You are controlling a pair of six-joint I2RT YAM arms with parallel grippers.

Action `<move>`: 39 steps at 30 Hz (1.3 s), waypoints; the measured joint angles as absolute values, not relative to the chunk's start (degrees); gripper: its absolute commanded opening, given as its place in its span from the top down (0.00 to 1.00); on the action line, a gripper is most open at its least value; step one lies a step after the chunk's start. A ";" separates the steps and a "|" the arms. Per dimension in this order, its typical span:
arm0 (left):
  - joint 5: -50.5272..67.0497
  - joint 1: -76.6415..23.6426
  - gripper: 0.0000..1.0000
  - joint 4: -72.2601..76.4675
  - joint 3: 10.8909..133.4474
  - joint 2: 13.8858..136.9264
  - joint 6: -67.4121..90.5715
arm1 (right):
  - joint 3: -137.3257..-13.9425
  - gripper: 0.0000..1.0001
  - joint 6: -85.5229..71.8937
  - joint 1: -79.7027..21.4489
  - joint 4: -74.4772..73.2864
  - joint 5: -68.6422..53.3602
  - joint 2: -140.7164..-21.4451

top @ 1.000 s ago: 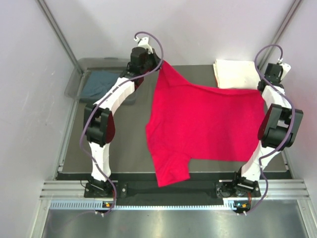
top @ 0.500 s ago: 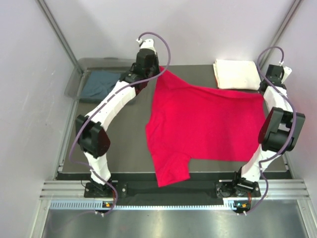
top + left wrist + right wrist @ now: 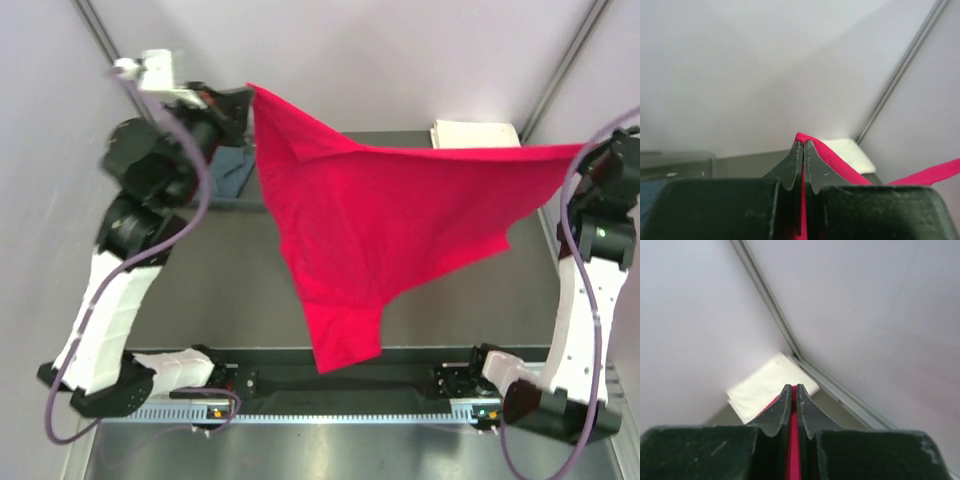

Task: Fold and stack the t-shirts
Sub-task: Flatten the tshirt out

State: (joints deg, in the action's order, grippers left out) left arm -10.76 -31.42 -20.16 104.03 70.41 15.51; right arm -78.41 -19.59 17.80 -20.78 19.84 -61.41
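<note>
The red t-shirt (image 3: 390, 220) hangs stretched in the air between both arms, its lower end (image 3: 345, 345) drooping toward the table's near edge. My left gripper (image 3: 250, 96) is shut on the shirt's upper left corner, and red cloth (image 3: 840, 166) shows between the shut jaws (image 3: 803, 143). High at the right, the right gripper (image 3: 582, 152) is shut on the other corner, with a red strip (image 3: 792, 450) pinched between its jaws (image 3: 792, 387). The cream-white t-shirt (image 3: 475, 133) lies folded at the far right corner. The blue-grey t-shirt (image 3: 232, 168) is partly hidden behind the red one.
A clear plastic bin (image 3: 228, 200) stands at the far left and holds the blue-grey shirt. White walls with metal corner posts (image 3: 565, 60) enclose the dark table (image 3: 220, 300). The folded cream shirt (image 3: 765, 385) lies beyond the red shirt's top edge.
Both arms have swung up and outward, lifting the red shirt off the table by its two far corners. It now hangs stretched between them.
</note>
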 measured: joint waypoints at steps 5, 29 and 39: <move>-6.09 -31.38 1.00 -21.21 107.44 61.21 14.70 | -82.72 1.00 -20.14 17.80 -20.64 19.86 -50.46; -6.94 -30.39 1.00 -18.96 111.26 76.12 3.86 | -83.48 1.00 -19.99 15.86 -15.35 19.59 -62.65; -4.45 -27.24 1.00 -5.80 98.43 117.38 1.06 | -69.87 1.00 -16.86 16.47 -0.75 19.46 -96.20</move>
